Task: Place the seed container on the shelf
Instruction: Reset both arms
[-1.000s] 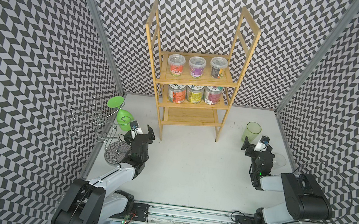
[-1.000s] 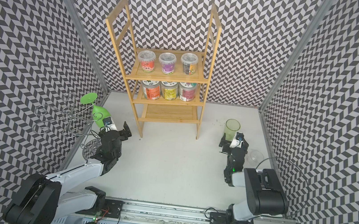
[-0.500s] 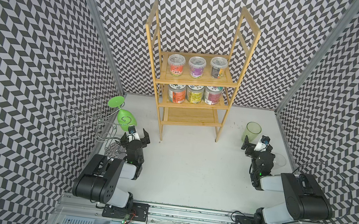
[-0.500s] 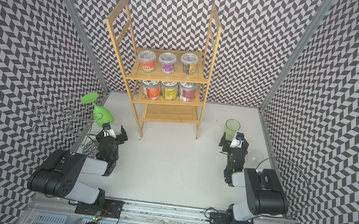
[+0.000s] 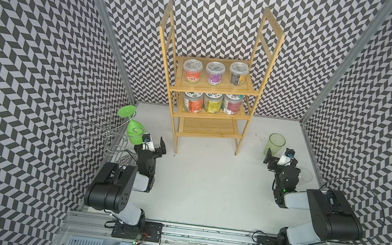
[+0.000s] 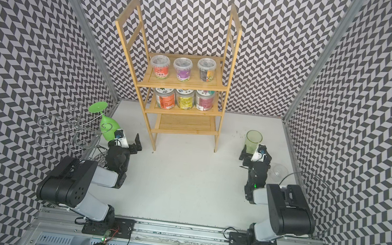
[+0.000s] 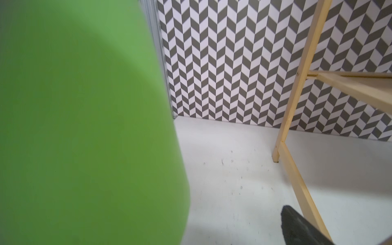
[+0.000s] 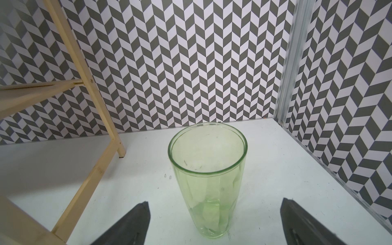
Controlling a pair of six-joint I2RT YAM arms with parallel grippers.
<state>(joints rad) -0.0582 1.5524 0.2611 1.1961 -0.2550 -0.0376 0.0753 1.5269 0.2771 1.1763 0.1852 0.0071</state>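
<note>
Left arm has folded back; its left gripper, wide and empty, sits beside the hanging green glass, so settle without nudging it. Opposite, the right gripper gapes empty facing the tumbler. Farther, six seed containers stand on the shelf.

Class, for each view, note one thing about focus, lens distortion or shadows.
Left wrist view: the bright green plastic goblet fills half the frame as a blur, while the light bamboo shelf is sharp. Right wrist view: the translucent green glass tumbler is crisp; the dark fingers of the right gripper look softer. Both top views: the chevron-patterned walls splay outward; shadows are faint.
</note>
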